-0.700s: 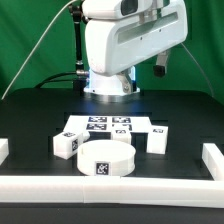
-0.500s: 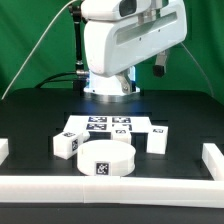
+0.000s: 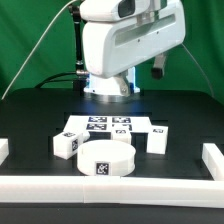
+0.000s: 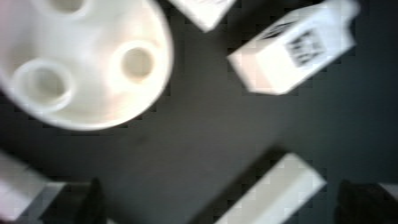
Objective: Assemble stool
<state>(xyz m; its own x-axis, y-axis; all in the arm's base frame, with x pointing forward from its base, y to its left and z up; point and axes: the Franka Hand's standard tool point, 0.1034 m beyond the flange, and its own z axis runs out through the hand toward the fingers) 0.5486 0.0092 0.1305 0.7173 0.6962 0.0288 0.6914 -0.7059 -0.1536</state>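
The round white stool seat [image 3: 106,158] lies flat at the front middle of the black table. In the wrist view the seat [image 4: 80,60] shows round sockets on its face. One blocky white leg [image 3: 67,145] lies at the seat's left in the exterior view and another leg [image 3: 157,139] at its right. The wrist view shows one tagged leg [image 4: 294,55] beside the seat and part of another leg [image 4: 205,10] at the picture's edge. My gripper [image 4: 222,208] hangs high above these parts, open and empty, with one dark finger at each side.
The marker board [image 3: 108,127] lies behind the seat. Long white border bars run along the front [image 3: 110,186], with ends at the left [image 3: 3,150] and right [image 3: 212,155]. One bar [image 4: 285,190] shows in the wrist view. The white arm [image 3: 125,45] fills the upper middle.
The arm has shifted very slightly. The seat and the legs have not moved.
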